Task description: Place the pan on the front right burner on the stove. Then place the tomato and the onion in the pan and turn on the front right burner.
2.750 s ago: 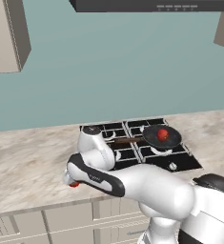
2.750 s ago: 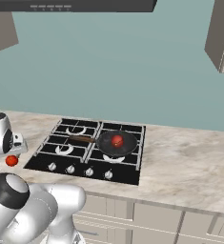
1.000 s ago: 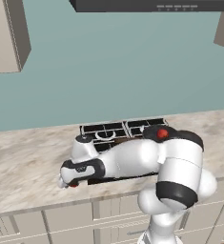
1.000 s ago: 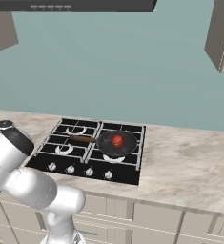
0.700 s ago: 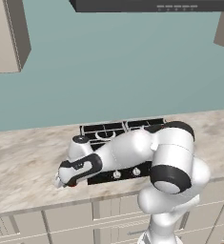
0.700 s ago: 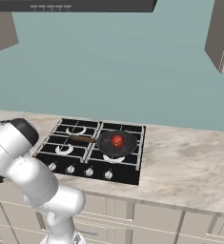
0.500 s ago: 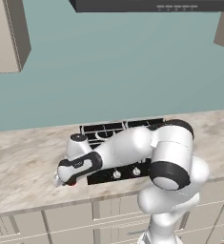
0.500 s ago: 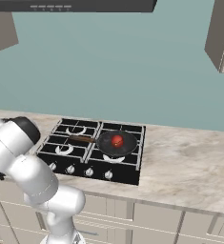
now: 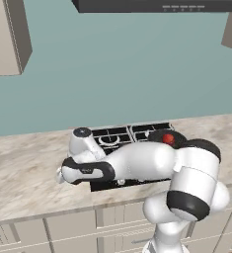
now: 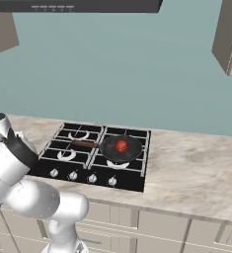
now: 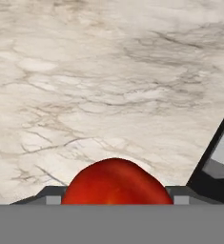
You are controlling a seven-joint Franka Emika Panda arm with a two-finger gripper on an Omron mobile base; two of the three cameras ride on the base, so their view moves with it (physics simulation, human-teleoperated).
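One tomato [image 10: 121, 146] in pan [image 10: 120, 148], arm swung left

Marbled beige countertop [image 10: 196, 173] over pale cabinet fronts [image 10: 186, 227], with the black four-burner stove [image 10: 63, 160] set into it, and a red round object [image 11: 116, 183] close above the stone in the hand view.
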